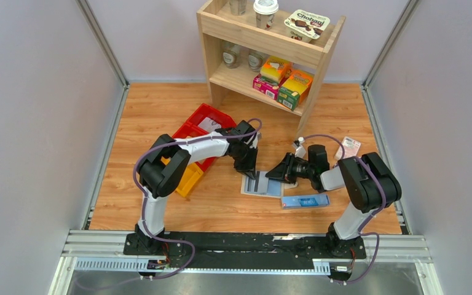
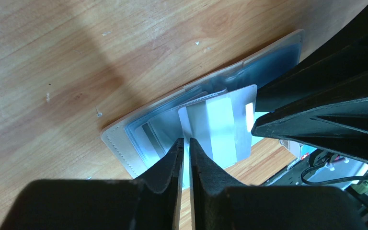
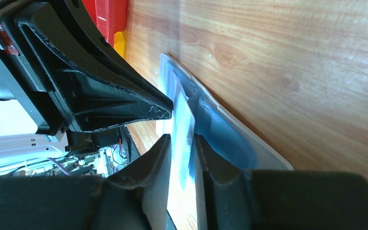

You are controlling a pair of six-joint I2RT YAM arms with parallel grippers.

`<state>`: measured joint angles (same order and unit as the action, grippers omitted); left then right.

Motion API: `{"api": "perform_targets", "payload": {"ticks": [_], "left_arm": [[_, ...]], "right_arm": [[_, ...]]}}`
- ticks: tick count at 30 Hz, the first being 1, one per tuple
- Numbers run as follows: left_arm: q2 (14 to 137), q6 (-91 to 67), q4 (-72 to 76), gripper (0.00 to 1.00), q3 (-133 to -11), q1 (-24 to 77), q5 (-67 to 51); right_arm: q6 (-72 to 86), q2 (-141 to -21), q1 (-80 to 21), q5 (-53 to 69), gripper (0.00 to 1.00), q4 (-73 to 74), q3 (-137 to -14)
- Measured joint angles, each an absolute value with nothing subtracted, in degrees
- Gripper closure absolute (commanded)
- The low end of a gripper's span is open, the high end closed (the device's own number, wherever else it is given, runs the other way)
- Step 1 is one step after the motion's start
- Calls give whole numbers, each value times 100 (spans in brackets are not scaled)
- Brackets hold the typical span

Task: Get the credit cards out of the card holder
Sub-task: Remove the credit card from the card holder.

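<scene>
The cream card holder [image 1: 269,187] lies open on the wooden table, its pale blue lining up [image 2: 120,138] [image 3: 268,154]. A silvery credit card [image 2: 220,127] sticks partly out of its pocket [image 3: 183,115]. My left gripper [image 1: 253,174] points down at the holder. Its jaws [image 2: 187,142] are pinched on the near edge of that card, leaving only a thin gap. My right gripper [image 1: 278,174] reaches in from the right. It stands slightly open [image 3: 182,141], with the card between its fingers and not squeezed. Other cards stay tucked in the pockets.
A long blue box [image 1: 305,201] lies just right of the holder, and a pink-white packet [image 1: 348,147] sits behind the right arm. Red bins [image 1: 201,123] and a yellow bin [image 1: 188,178] stand to the left. A wooden shelf [image 1: 264,37] with groceries stands at the back.
</scene>
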<state>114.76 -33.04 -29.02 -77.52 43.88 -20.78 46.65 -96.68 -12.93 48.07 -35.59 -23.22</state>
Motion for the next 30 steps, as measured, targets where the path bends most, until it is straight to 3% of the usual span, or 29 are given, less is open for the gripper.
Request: {"api": "perform_targets", "payload": {"ticks": [7,17,30], "left_arm": [[11542,-3304,-2919,84,-7817,4386,-2152],[11548,-3304,-2921,86,-7819,4386,-2145],[11563,-3264,-2961,85,-7839,4390,-2047]], "right_arm": [[4668,-9894,-1354,4799,66,-3544,-2443],[4698,-10073,-1452,4790,99,-3540,-2519],[4104,-9142,-917,4823,100,-2220,-2460]]}}
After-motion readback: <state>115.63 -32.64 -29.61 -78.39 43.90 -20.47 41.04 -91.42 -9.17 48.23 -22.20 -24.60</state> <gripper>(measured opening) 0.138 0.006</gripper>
